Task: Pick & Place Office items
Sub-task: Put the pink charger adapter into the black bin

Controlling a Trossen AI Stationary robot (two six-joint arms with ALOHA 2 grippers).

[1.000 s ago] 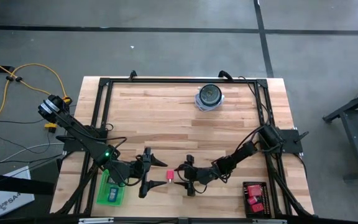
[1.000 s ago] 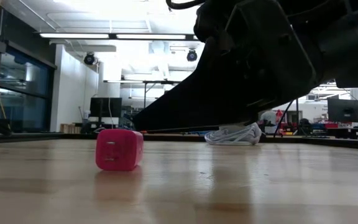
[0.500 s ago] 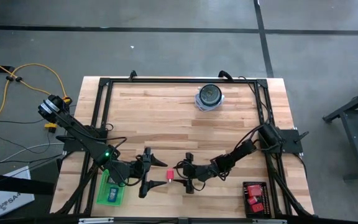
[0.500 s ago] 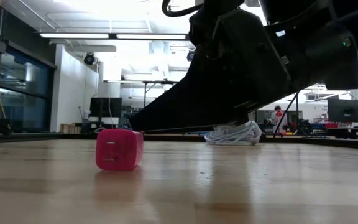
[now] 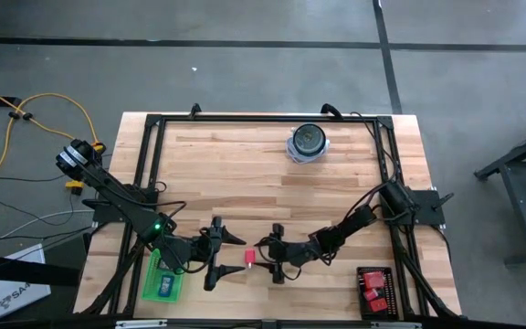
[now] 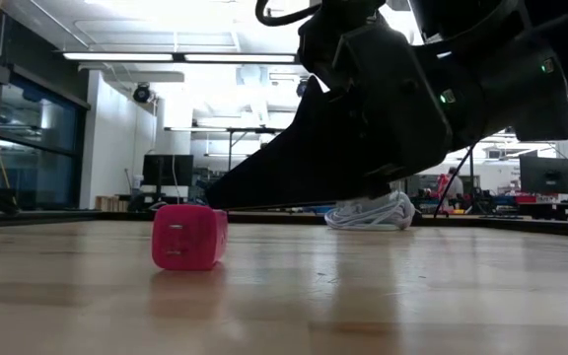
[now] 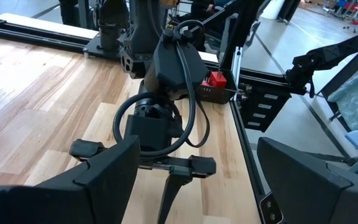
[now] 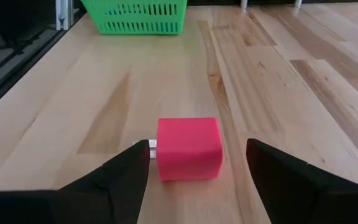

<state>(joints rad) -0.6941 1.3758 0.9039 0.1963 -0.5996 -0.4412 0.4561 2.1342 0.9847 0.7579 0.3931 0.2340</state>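
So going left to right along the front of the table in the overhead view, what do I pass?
Green tray → left gripper → pink block → right gripper → black tray with red pieces.

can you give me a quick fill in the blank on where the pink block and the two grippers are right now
1. The pink block lies on the wooden table between the two ____.
2. The right gripper has its jaws ____, one on each side of the block.
3. The left gripper, open too, waits near the ____ basket.
4. The black tray holding red pieces sits on the ____ arm's side.

Missing words: grippers; open; green; right
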